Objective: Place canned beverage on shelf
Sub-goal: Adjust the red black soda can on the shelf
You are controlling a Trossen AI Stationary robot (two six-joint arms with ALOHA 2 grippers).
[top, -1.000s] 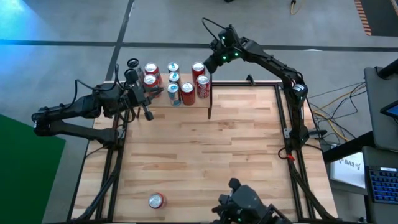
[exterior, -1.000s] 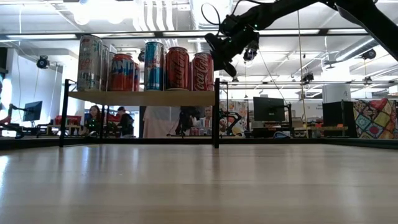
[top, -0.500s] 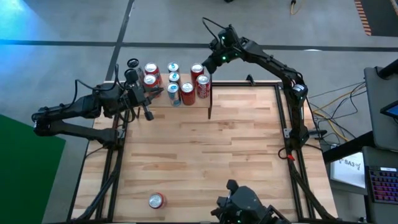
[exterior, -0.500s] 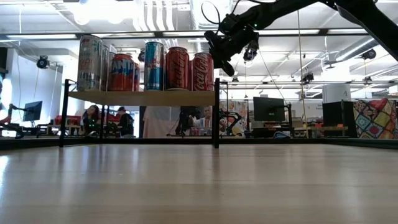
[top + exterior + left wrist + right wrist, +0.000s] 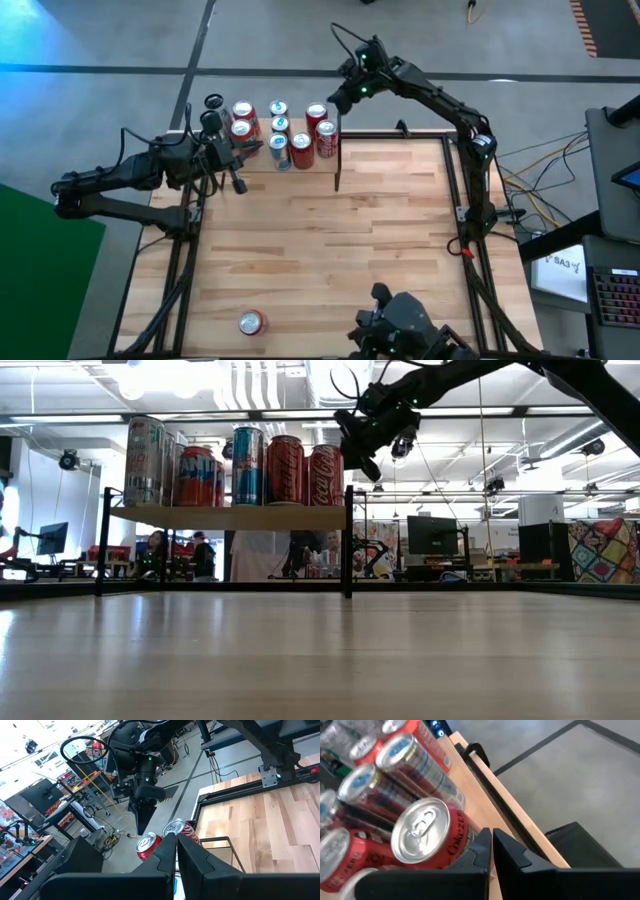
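Both arms' fingers together: right gripper (image 5: 337,100) above shelf (image 5: 338,150) corner, left gripper (image 5: 243,150) beside cans (image 5: 281,132).

Wooden table (image 5: 380,230), one can (image 5: 251,322) standing near edge, shelf (image 5: 230,516) carrying upright cans (image 5: 285,470)

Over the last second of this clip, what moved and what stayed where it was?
The right gripper, shut and empty, drew slightly up and back from the red cans at the shelf's right end. Nothing was gripped or released. The left gripper, shut, kept its place by the shelf's left side. The cans on the shelf and the lone can standing at the table's near edge did not move.
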